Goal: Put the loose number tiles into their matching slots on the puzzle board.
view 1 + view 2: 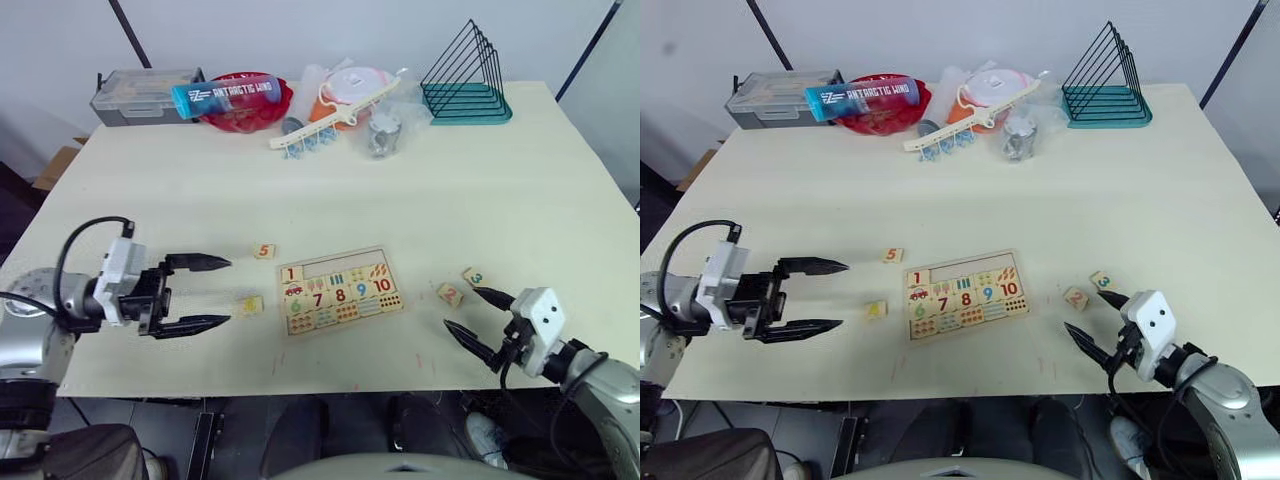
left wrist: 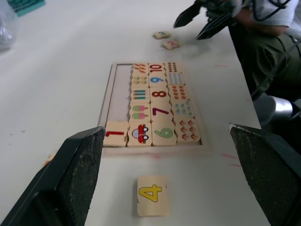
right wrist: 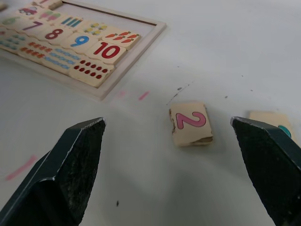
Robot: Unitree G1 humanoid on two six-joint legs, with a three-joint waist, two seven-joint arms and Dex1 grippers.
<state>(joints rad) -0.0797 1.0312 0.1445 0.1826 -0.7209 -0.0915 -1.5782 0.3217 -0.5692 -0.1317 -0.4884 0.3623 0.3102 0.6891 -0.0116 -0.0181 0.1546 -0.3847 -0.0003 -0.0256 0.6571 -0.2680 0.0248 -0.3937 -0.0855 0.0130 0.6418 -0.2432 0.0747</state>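
The puzzle board [image 1: 340, 265] lies flat near the table's front middle. The 1 tile [image 1: 291, 274] sits in the leftmost slot, and the rest of the slots [image 2: 120, 94] along that edge are bare. Loose tiles lie around it: the 5 [image 1: 264, 252] off its far-left corner, the yellow 4 [image 1: 250, 305] to its left, and the pink 2 [image 1: 450, 295] and 3 [image 1: 473, 276] to its right. My left gripper [image 1: 228, 292] is open just left of the 4, holding nothing. My right gripper [image 1: 461, 308] is open and empty just in front of the 2 and 3.
Along the table's far edge stand a grey box [image 1: 145, 95], a blue bottle [image 1: 225, 95] across a red bowl [image 1: 255, 112], an orange-and-white container [image 1: 350, 90], a clear bag [image 1: 385, 130] and a teal wire rack [image 1: 465, 85]. The front edge runs close in front of my right gripper.
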